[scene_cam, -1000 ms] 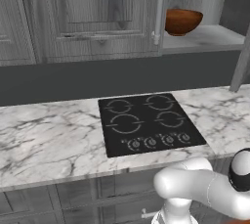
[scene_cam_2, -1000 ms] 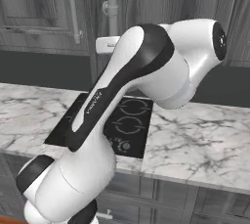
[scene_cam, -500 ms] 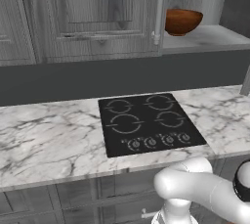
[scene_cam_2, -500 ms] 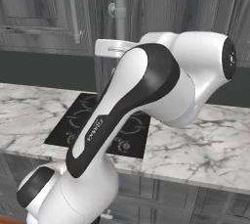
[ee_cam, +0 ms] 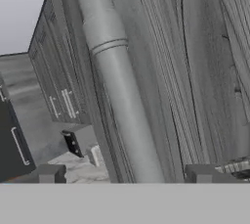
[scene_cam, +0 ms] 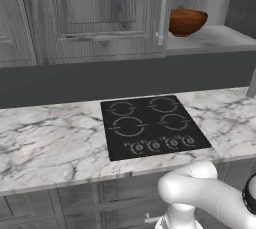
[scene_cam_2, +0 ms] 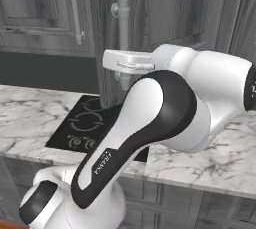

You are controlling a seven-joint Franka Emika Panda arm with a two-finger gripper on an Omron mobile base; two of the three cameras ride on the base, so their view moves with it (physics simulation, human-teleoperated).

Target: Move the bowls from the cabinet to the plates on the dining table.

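Up close, the end effector (ee_cam: 127,174) is facing a long metal bar handle (ee_cam: 119,96) on the dark grey wood-grain cabinet (ee_cam: 195,61) door. Its two dark fingertips (ee_cam: 49,173) are standing wide apart, one on either side of the handle, neither pressing it. The handle is running at a slant from top to bottom. Further cabinet fronts are receding at the left.
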